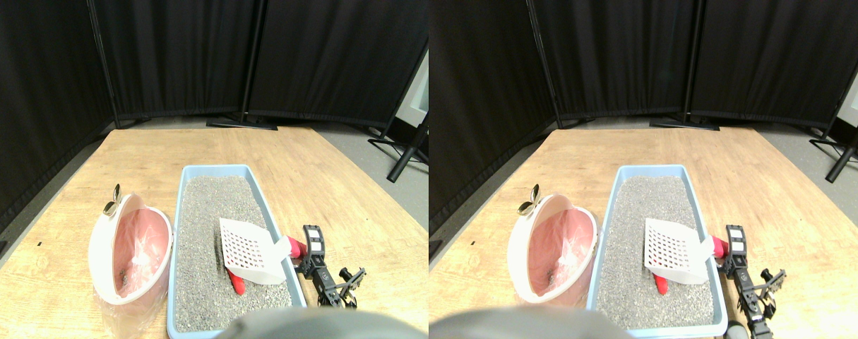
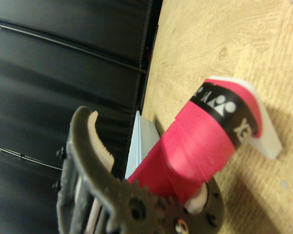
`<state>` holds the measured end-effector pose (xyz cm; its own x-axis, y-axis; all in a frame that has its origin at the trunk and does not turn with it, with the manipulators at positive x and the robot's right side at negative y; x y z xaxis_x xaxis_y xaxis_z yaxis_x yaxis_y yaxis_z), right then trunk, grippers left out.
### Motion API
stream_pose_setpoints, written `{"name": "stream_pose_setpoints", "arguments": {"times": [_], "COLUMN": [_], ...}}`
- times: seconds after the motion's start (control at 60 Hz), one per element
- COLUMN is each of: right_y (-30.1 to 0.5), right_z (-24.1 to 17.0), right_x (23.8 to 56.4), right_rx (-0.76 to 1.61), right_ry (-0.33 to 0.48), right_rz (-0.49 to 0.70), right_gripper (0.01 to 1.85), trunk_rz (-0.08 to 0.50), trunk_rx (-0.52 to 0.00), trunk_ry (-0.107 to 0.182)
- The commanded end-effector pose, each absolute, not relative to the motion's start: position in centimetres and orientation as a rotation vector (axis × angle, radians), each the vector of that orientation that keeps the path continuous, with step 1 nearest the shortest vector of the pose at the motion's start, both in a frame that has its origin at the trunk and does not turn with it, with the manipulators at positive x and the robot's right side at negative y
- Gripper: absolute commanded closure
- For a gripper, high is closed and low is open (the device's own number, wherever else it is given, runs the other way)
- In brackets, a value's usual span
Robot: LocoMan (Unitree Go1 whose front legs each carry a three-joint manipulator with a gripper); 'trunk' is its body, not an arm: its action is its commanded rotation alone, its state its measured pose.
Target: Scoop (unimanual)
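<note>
The wooden table [image 1: 316,169] carries a blue litter tray [image 1: 188,212] filled with grey litter [image 1: 203,233], just left of the claw [image 1: 308,247]. Further left stands a white bin [image 1: 104,247] lined with a pink bag [image 1: 135,247]. The slotted white scoop [image 1: 248,251] hangs tilted above the litter, its red-wrapped handle [image 2: 195,146] running back into the claw. A small red object [image 1: 236,284] lies in the litter under the scoop's near edge. Whether the claw truly pinches the handle cannot be told. To scoop well, the blade's leading edge should probably dip low under the red object, then lift level.
</note>
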<state>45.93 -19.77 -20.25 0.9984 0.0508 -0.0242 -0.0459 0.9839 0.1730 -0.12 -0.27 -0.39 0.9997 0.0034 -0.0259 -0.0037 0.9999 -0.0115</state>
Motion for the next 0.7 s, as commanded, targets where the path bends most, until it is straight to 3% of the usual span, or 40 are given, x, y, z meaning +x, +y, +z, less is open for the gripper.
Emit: {"name": "stream_pose_setpoints", "arguments": {"times": [0.017, 0.467, 0.567, 0.6, 0.667, 0.7], "right_y": [-19.9, -20.0, -20.0, -20.0, -20.1, -20.0], "right_z": [-19.7, -20.2, -20.3, -20.4, -20.4, -20.3], "right_x": [46.5, 47.6, 47.7, 47.6, 47.6, 47.5], "right_rx": [0.183, 0.196, 0.179, 0.187, 0.166, 0.183], "right_ry": [0.000, 0.023, -0.014, -0.024, -0.088, -0.105], "right_rz": [0.042, 0.037, 0.056, 0.060, 0.105, 0.115], "right_gripper": [0.87, 0.89, 1.13, 1.26, 1.76, 1.81], "trunk_rz": [0.009, 0.005, 0.005, 0.005, 0.006, 0.007], "trunk_rx": [-0.021, -0.013, -0.015, -0.015, -0.017, -0.018], "trunk_ry": [0.031, 0.031, 0.035, 0.036, 0.037, 0.035]}}
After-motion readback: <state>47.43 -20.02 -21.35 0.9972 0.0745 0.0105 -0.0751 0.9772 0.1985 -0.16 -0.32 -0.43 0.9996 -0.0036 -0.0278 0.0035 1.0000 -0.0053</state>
